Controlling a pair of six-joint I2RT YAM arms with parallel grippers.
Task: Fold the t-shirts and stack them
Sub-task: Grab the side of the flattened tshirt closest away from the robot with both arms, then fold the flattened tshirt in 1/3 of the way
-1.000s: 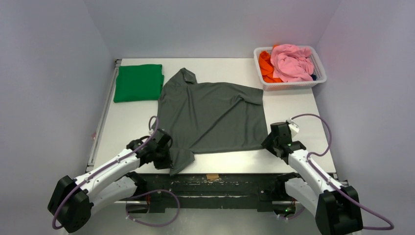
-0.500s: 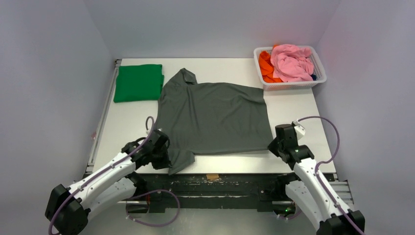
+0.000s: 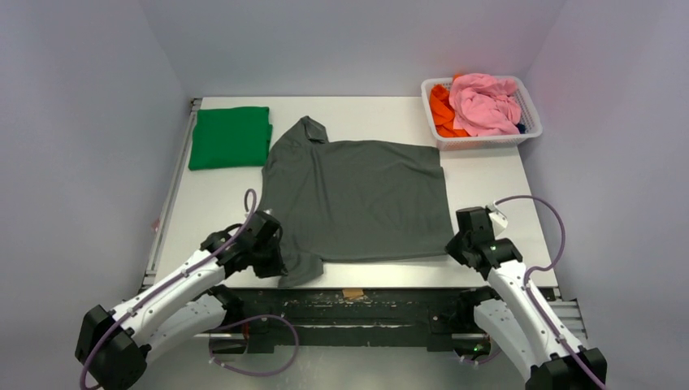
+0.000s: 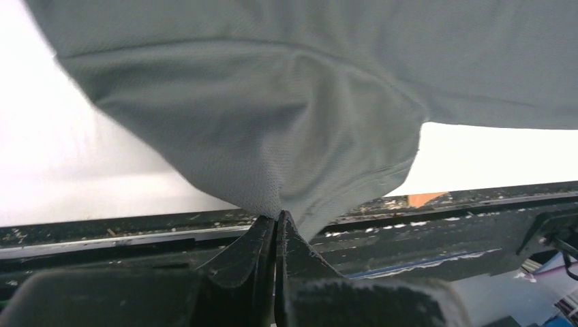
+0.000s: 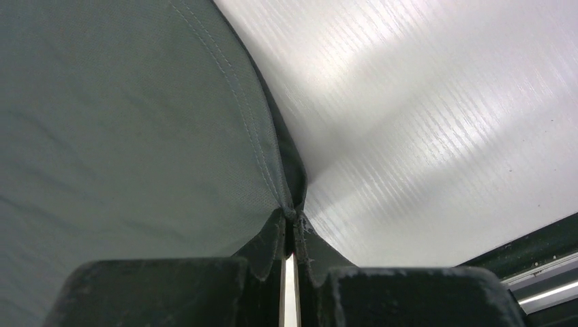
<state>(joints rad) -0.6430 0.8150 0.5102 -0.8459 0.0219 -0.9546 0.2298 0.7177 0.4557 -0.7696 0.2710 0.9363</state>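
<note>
Low, left tool (image 4: 276,219) and right tool (image 5: 294,219) pinch grey shirt (image 3: 357,199).

Left wrist view: dark charcoal-grey short-sleeved cloth shirt (image 4: 272,102) ran off frame at 12 and 3 o'clock. Overhead, tips of the left gripper (image 4: 275,221) and right gripper (image 5: 293,218) were hidden under their housings. Dark blue scrap (image 3: 524,126) in white plastic mesh basket (image 3: 487,143) was too small to identify.

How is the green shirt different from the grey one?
The green shirt is folded into a neat rectangle; the grey shirt is spread flat, covering far more table. Nothing touches the green shirt; the left gripper and right gripper each pinch the grey shirt's near side. Both are plain cloth.
</note>
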